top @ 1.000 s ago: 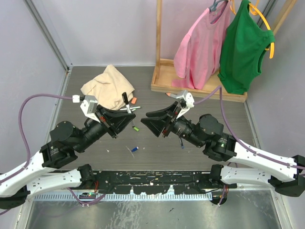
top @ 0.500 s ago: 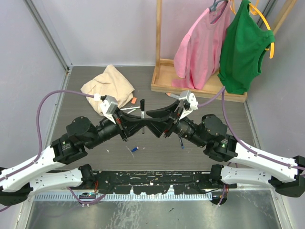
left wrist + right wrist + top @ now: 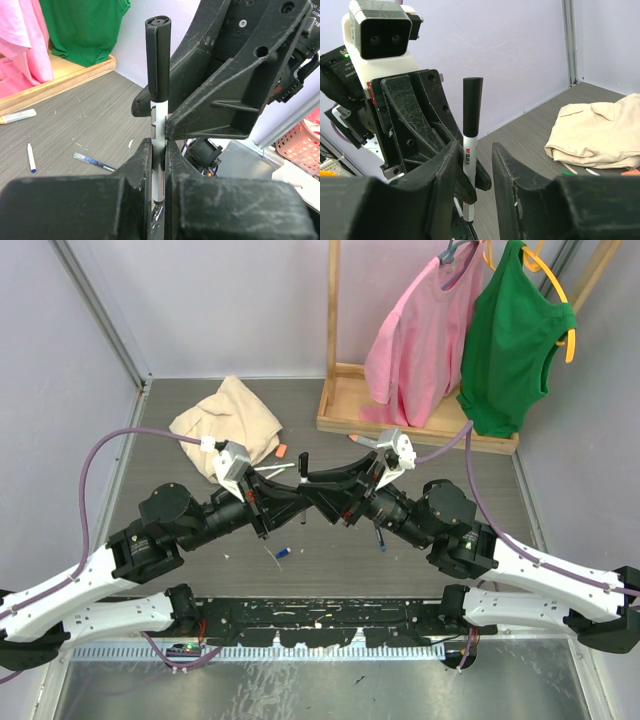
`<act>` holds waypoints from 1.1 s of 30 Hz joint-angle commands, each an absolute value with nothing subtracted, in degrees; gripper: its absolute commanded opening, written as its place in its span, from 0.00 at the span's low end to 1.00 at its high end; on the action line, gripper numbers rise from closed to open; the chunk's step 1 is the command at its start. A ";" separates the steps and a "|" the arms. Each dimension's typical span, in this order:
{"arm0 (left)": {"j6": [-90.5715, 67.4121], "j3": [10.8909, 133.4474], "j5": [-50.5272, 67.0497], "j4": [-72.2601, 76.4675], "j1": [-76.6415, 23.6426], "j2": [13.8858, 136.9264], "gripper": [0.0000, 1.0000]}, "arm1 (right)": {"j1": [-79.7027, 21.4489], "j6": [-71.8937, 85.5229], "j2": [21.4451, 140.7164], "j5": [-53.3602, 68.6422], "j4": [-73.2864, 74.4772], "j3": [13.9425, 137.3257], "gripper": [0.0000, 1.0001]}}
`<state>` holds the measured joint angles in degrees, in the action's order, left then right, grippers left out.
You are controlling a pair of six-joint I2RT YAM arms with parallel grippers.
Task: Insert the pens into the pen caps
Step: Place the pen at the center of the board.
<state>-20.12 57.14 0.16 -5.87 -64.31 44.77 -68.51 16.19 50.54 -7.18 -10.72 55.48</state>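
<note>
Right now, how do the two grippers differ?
The left gripper is shut on the pen; the right gripper stands open, a finger on either side of it. The left gripper grips the barrel low; the right gripper sits higher, below the black cap. Both are black, two-fingered, and meet at the same upright pen.

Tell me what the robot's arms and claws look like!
The left arm and right arm are white near the base, with chunky black round joints further up. A purple cable loops to each wrist. The left gripper and right gripper are scratched black plastic wedges, each with a white camera box behind.
</note>
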 commanded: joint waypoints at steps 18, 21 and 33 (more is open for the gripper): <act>-20.54 57.83 -1.26 -1.50 -64.01 43.15 0.30 | -68.64 16.87 51.41 -10.50 -10.05 56.51 0.05; -20.59 57.63 -3.34 -2.83 -63.98 42.83 0.46 | -68.64 17.07 52.08 -16.38 -6.36 57.60 0.03; -21.56 59.41 -20.20 -20.83 -64.00 43.25 0.64 | -58.08 23.73 57.70 -22.36 14.70 59.17 0.00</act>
<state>-20.56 57.17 -12.53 -14.46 -64.10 43.09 -62.98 19.27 57.10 -21.61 7.29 57.65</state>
